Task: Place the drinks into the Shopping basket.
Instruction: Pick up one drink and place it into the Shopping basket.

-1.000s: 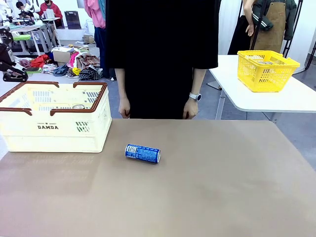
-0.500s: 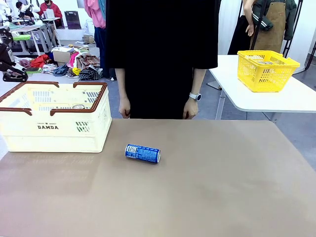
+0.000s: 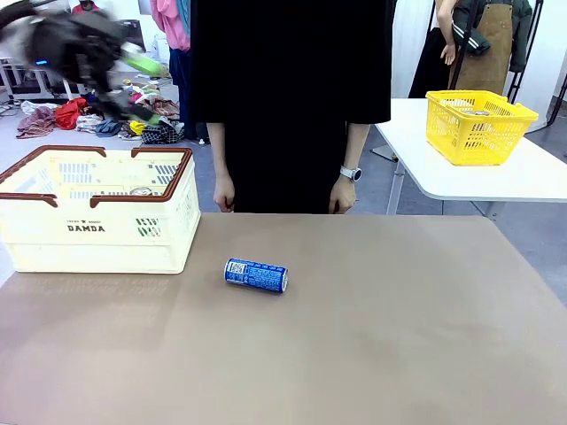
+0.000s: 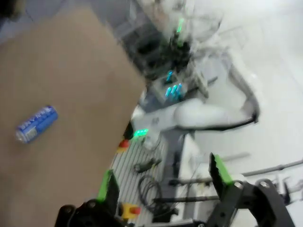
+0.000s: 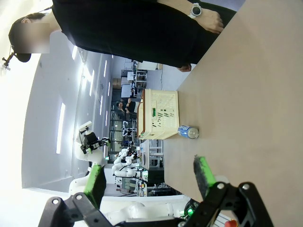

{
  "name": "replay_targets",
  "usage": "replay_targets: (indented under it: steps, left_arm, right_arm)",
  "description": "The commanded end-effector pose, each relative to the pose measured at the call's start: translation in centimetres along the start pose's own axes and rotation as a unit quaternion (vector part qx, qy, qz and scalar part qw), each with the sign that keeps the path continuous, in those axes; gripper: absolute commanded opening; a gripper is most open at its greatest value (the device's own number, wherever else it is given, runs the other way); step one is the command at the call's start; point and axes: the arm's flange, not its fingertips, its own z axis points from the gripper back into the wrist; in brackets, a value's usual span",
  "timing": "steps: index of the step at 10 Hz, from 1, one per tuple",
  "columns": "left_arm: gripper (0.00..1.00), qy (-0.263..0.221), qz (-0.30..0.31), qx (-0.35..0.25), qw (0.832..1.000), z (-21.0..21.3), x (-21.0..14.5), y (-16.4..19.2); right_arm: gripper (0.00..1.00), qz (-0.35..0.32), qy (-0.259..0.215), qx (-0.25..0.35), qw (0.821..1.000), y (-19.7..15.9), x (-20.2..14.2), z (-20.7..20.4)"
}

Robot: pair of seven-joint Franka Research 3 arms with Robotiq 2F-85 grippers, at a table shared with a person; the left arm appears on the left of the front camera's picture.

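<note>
A blue drink can [image 3: 256, 275] lies on its side on the brown table, just right of the Shopping basket [image 3: 97, 232], a cream crate with a brown rim. A silver can end [image 3: 140, 191] shows inside the basket. High above the basket's far side, my left gripper [image 3: 148, 89] is blurred by motion, its green pads spread apart. The left wrist view shows the same can [image 4: 36, 124] far off and the left gripper [image 4: 163, 182] open and empty. My right gripper [image 5: 149, 179] is open and empty too, with the can [image 5: 188, 132] and basket [image 5: 158, 115] in the distance.
A person in black stands at the table's far edge with both hands [image 3: 223, 191] hanging down. A yellow mesh basket [image 3: 478, 126] sits on a white side table [image 3: 496, 181] at back right. Bare tabletop [image 3: 381, 336] spreads right of and in front of the can.
My left arm has swung into the front view at the top left, above the basket. The can, the basket and the person have not moved.
</note>
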Motion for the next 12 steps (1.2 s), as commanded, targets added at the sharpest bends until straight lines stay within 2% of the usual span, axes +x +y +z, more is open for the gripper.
replay_targets:
  steps: [1, 3, 4, 5, 6, 7, 8, 9, 10, 11, 12]
  left_arm:
    - [1.00, 0.152, -0.211, 0.164, 0.952, -3.7, 3.6, 1.5]
    - [1.00, 0.246, -0.345, 0.215, 0.880, -8.0, 5.0, 2.4]
    - [1.00, 0.265, -0.399, 0.215, 0.851, -9.4, 6.1, 3.5]
    - [1.00, 0.281, -0.419, 0.255, 0.824, -11.0, 7.0, 4.8]
    - [1.00, 0.273, -0.449, 0.314, 0.791, -12.6, 6.9, 5.9]
    - [1.00, 0.278, -0.474, 0.345, 0.761, -13.7, 7.2, 6.6]
    - [1.00, 0.294, -0.503, 0.345, 0.736, -14.9, 7.7, 7.1]
    - [1.00, 0.302, -0.516, 0.346, 0.723, -16.2, 8.2, 7.3]
    - [1.00, 0.310, -0.520, 0.316, 0.730, -17.1, 8.9, 7.4]
    - [1.00, 0.312, -0.518, 0.283, 0.744, -17.5, 9.6, 7.3]
    - [1.00, 0.309, -0.496, 0.257, 0.770, -17.2, 10.4, 7.1]
  right_arm:
    - [1.00, 0.002, 0.000, 0.003, 1.000, 0.2, 0.0, 0.1]
    - [1.00, 0.002, 0.000, 0.003, 1.000, 0.2, 0.0, 0.1]
    - [1.00, 0.002, 0.000, 0.003, 1.000, 0.2, 0.0, 0.1]
    - [1.00, 0.002, 0.000, 0.003, 1.000, 0.2, 0.0, 0.1]
    - [1.00, 0.002, 0.000, 0.003, 1.000, 0.2, 0.0, 0.1]
    - [1.00, 0.002, 0.000, 0.003, 1.000, 0.2, 0.0, 0.1]
    - [1.00, 0.002, 0.000, 0.003, 1.000, 0.2, 0.0, 0.1]
    - [1.00, 0.002, 0.000, 0.003, 1.000, 0.2, 0.0, 0.1]
    - [1.00, 0.002, 0.000, 0.003, 1.000, 0.2, 0.0, 0.1]
    - [1.00, 0.002, 0.000, 0.003, 1.000, 0.2, 0.0, 0.1]
    - [1.00, 0.002, 0.000, 0.003, 1.000, 0.2, 0.0, 0.1]
